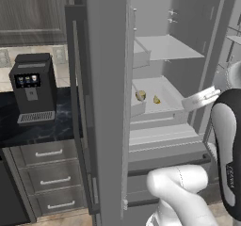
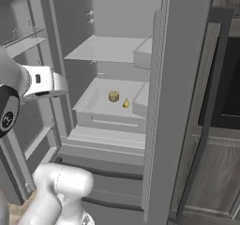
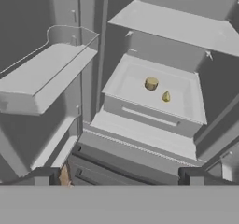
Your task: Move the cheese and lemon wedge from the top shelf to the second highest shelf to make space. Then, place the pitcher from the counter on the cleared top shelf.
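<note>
From the left base view I look past the open fridge door at the grey interior, where the cheese (image 1: pixel 140 95) and the lemon wedge (image 1: pixel 156 99) sit close beside each other, not touching, on a light grey shelf (image 1: pixel 164 86); a higher bare shelf (image 1: pixel 167 47) spans the compartment above them. To the left, a black coffee machine (image 1: pixel 32 88) stands on the counter (image 1: pixel 42 126), above grey drawers (image 1: pixel 49 175) with bar handles. My hand reaches in from the right, in front of the fridge opening, level with the shelf that carries the food, though my fingers are not clear enough here to judge. From the right base view the cheese (image 2: pixel 113 96) is left of the lemon wedge (image 2: pixel 125 103), both toward the front middle of the same shelf (image 2: pixel 101 90), with the bare shelf (image 2: pixel 110 48) above; my wrist comes in from the left edge, well apart from them. In the hand view my gripper (image 3: pixel 119 177) has its two dark tips spread wide apart with nothing between them, aimed at the fridge; the cheese (image 3: pixel 151 83) and lemon wedge (image 3: pixel 165 96) lie well ahead on their shelf (image 3: pixel 135 78), and a door bin (image 3: pixel 44 78) juts in at the left.
</note>
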Motion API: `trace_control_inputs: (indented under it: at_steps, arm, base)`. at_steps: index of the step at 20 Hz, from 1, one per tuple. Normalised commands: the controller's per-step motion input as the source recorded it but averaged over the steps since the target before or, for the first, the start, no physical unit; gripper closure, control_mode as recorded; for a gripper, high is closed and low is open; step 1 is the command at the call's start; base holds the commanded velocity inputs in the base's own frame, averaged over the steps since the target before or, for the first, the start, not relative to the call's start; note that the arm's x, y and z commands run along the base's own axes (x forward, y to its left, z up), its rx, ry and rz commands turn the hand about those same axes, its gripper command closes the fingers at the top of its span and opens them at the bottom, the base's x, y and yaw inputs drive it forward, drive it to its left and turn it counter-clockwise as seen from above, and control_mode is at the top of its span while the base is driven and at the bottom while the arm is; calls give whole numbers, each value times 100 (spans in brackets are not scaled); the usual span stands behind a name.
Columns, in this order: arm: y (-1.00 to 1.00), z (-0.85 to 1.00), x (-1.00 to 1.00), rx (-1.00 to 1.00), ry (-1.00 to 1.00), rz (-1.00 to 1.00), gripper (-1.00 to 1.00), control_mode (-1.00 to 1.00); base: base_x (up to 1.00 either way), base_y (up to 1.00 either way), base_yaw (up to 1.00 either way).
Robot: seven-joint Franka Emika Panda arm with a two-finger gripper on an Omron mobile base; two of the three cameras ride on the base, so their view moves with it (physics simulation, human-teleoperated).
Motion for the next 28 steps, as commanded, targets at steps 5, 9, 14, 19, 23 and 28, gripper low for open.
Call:
trace_control_inputs:
  at_steps: [5, 9, 14, 19, 23, 28]
  arm:
    - [0, 0, -31, -3, 0, 4, -100, -100]
    - [0, -1, 0, 0, 0, 3, -100, -100]
    - [0, 0, 0, 0, 0, 2, -100, -100]
    - [0, 0, 0, 0, 0, 1, -100, 100]
    - [0, 0, 0, 0, 0, 0, -100, 100]
    - [0, 0, 0, 0, 0, 0, -100, 100]
  base:
    - [0, 0, 0]
    - [0, 0, 0]
    - [0, 0, 0]
    - [0, 0, 1]
    - [-36, -4, 8]
    - [-76, -5, 10]
